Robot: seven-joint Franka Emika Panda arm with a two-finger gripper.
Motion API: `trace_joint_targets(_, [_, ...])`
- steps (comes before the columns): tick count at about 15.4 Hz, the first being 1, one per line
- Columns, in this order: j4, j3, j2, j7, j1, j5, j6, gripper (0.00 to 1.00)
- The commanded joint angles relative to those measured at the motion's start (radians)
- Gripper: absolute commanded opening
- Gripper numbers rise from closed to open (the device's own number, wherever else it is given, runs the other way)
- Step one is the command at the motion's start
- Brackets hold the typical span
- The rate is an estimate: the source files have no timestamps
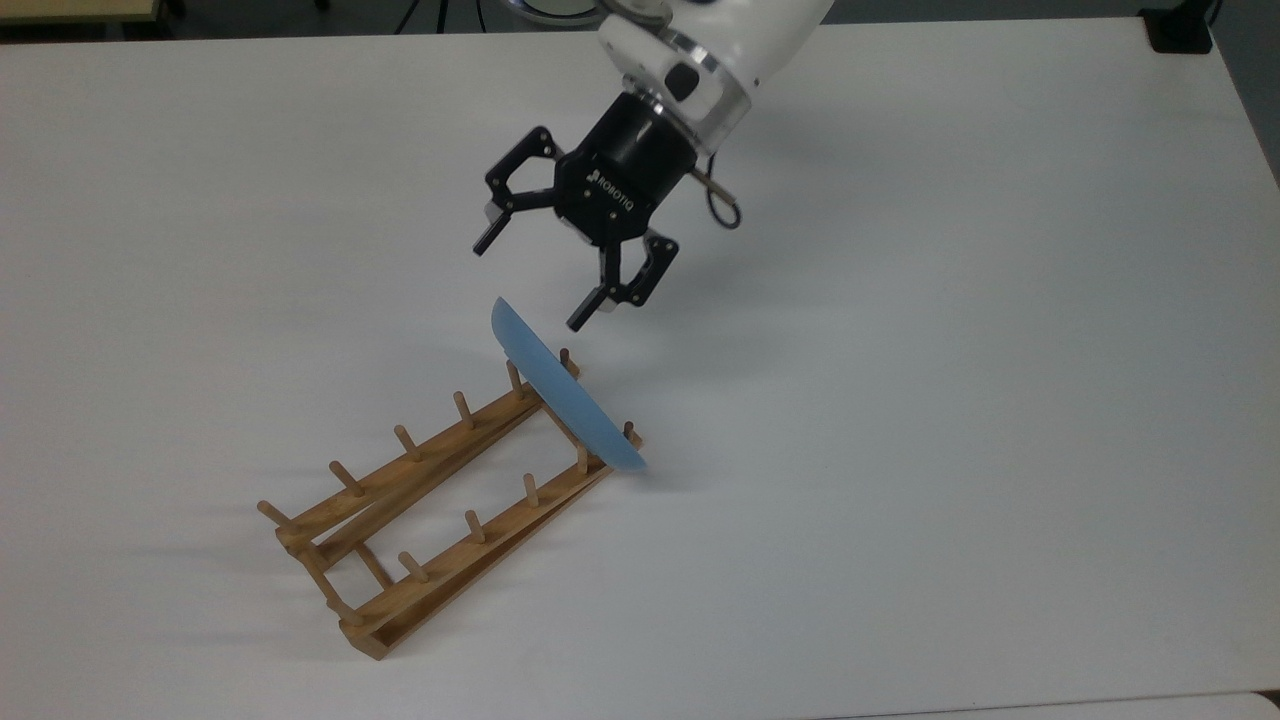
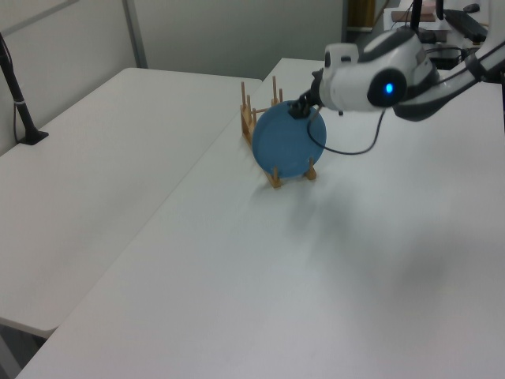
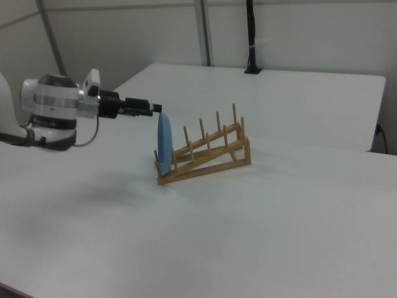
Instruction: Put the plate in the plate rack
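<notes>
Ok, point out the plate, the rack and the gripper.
plate [image 1: 560, 388], top view, middle of its blue edge-on face.
rack [image 1: 470, 565], top view, nearer wooden rail.
gripper [image 1: 532, 283], top view, midway between its open fingertips.

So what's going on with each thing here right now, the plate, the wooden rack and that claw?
plate: standing on edge in the end slot of the rack, free of the claw.
plate rack: on the white table, all other slots unfilled.
gripper: open, fingers spread, raised clear above the plate's top edge.
</notes>
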Motion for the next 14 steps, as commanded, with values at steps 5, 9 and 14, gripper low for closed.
trace_joint_targets(5, [0.162,0.025,-0.096,-0.291,-0.001,0.720,-0.161,1.00])
trace_joint_targets(9, [0.248,0.014,-0.194,-0.602,-0.099,1.271,-0.344,1.00])
trace_joint_targets(14, [0.251,0.006,-0.242,-0.846,-0.205,1.467,-0.486,1.00])
